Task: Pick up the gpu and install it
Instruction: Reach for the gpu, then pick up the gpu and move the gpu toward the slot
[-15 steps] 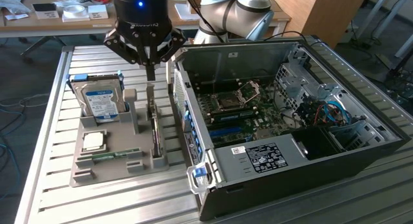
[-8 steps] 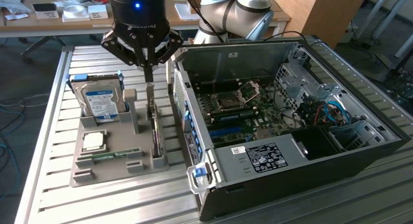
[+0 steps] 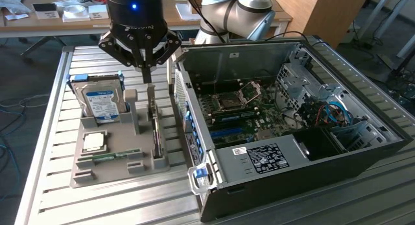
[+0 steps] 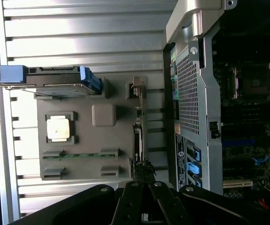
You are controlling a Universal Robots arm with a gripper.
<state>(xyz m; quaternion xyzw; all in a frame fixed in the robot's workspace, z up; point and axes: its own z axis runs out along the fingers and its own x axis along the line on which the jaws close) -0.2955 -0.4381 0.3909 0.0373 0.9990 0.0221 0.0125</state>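
1. The claw (image 3: pixel 147 80) has its fingers squeezed together, holding nothing, above the graphics card (image 3: pixel 156 132).
2. The card stands on edge right beneath the claw, seated in its slot in the grey tray (image 3: pixel 120 174). It is not lifted yet.
3. The open computer case (image 3: pixel 363 152) sits just beside the claw, and the whole install is left to do.

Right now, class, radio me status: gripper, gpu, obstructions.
Gripper shut, right above gpu. It stands on edge in grey holder, not installed. Hard drive beside it, not touching.
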